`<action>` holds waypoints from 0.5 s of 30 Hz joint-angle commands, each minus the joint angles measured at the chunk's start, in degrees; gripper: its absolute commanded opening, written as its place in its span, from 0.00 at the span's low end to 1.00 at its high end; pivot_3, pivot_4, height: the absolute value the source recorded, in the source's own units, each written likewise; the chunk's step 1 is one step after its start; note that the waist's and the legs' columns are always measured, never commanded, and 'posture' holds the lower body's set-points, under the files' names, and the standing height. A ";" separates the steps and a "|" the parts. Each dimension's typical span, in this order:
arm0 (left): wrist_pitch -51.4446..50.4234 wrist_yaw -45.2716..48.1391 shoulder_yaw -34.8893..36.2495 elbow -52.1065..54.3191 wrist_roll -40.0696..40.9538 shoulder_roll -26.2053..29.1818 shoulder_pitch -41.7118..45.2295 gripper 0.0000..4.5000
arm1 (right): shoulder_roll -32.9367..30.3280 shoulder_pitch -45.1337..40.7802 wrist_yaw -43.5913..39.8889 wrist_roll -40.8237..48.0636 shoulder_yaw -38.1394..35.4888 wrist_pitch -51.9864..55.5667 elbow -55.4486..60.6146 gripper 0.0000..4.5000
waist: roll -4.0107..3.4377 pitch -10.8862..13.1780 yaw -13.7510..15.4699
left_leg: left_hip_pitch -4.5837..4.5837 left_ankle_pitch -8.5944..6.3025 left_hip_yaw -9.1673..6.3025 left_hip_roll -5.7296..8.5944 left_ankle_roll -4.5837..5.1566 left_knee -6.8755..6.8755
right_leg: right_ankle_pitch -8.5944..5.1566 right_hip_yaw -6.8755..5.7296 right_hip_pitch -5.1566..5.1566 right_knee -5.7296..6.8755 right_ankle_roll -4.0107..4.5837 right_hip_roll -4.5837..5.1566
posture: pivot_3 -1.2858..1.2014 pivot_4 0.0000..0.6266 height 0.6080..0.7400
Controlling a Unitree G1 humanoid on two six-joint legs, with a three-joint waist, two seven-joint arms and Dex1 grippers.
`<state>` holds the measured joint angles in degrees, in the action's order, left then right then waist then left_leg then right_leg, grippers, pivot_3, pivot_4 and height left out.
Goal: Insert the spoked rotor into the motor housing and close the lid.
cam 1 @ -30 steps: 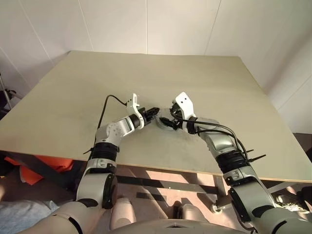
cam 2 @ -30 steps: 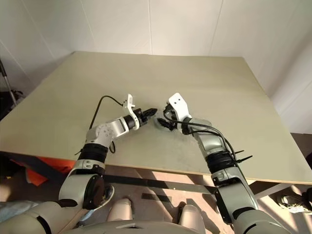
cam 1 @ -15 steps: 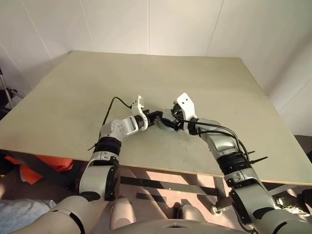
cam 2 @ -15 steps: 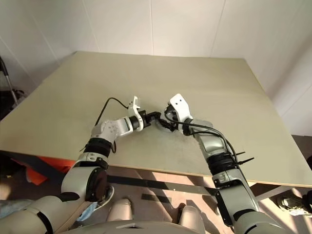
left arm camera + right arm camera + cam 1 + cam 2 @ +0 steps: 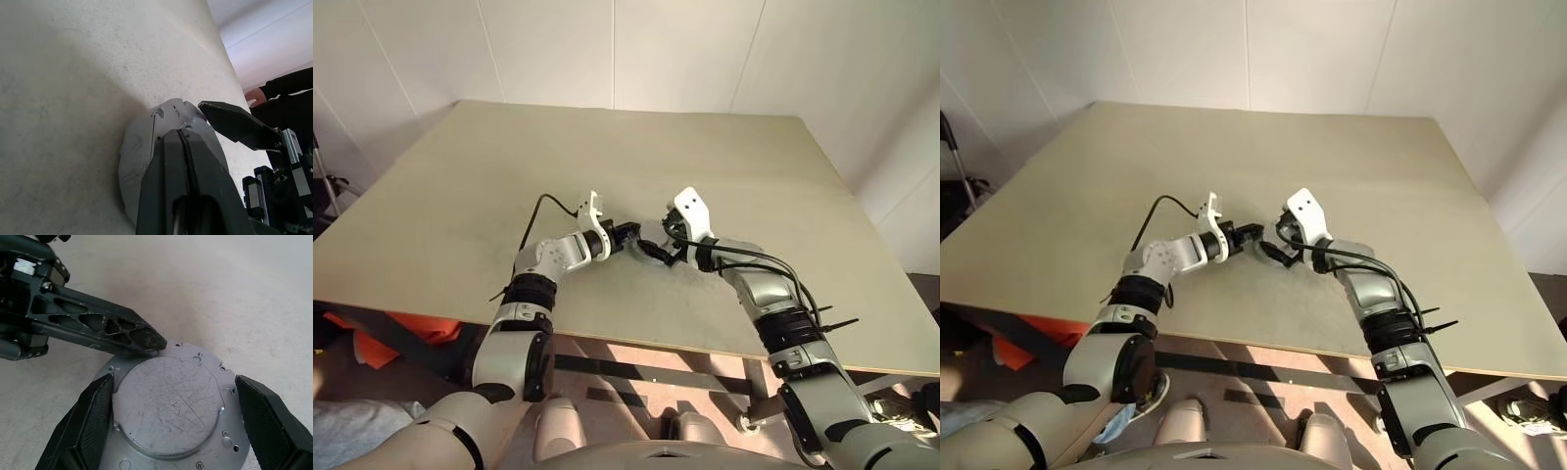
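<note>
A round grey metal part, which I take for the motor housing (image 5: 168,404), lies on the table with a flat plate facing up. The plate has a raised round centre and small rim holes. I cannot tell whether this plate is the lid. No windings show, and the spoked rotor is hidden. My right gripper (image 5: 173,381) is open, one finger on each side of the part. My left gripper (image 5: 181,133) is shut, its tip (image 5: 155,341) resting on the part's far rim. From the head, both grippers meet at the housing (image 5: 647,245) near the table's front middle.
The beige table (image 5: 705,157) stretches wide behind and beside the part, and its front edge (image 5: 636,338) is close below. An orange object (image 5: 382,338) lies under the table at the left. A person's hand (image 5: 255,93) and dark sleeve show beyond the table.
My right gripper's fingers have spread wider around the part. The left forearm has swung in closer, its shut tip staying at the part's rim. The part has not moved.
</note>
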<state>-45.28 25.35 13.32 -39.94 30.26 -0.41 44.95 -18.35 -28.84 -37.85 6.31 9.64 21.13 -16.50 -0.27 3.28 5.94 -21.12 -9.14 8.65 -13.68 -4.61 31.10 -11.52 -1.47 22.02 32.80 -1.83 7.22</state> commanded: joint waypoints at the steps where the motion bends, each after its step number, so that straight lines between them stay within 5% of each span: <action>1: -0.20 -0.52 -0.13 -1.03 -0.72 0.31 0.66 0.00 | -2.04 1.88 -4.22 2.29 -0.44 2.79 4.59 1.00 | 0.01 -0.03 0.03 | 0.00 0.03 0.00 -0.01 0.01 0.04 | 0.10 0.00 -0.02 0.04 0.06 0.00 | 0.52 0.00 1.00; 15: 0.01 1.35 -0.11 -2.03 -0.27 -0.02 1.74 0.00 | -4.62 1.47 -6.89 7.32 -4.89 7.52 12.85 1.00 | 0.00 -0.04 0.25 | -0.85 0.61 -0.02 -0.07 0.53 0.22 | 0.20 -0.04 0.76 0.42 0.06 -0.05 | 0.52 0.00 1.00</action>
<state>-45.18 25.49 13.35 -42.30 29.70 -0.13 45.98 -22.47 -26.26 -44.80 12.48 6.04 28.74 -5.70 -0.27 3.24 6.19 -21.96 -8.57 8.63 -13.75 -4.15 31.33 -11.32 -1.51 22.77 33.23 -1.76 7.17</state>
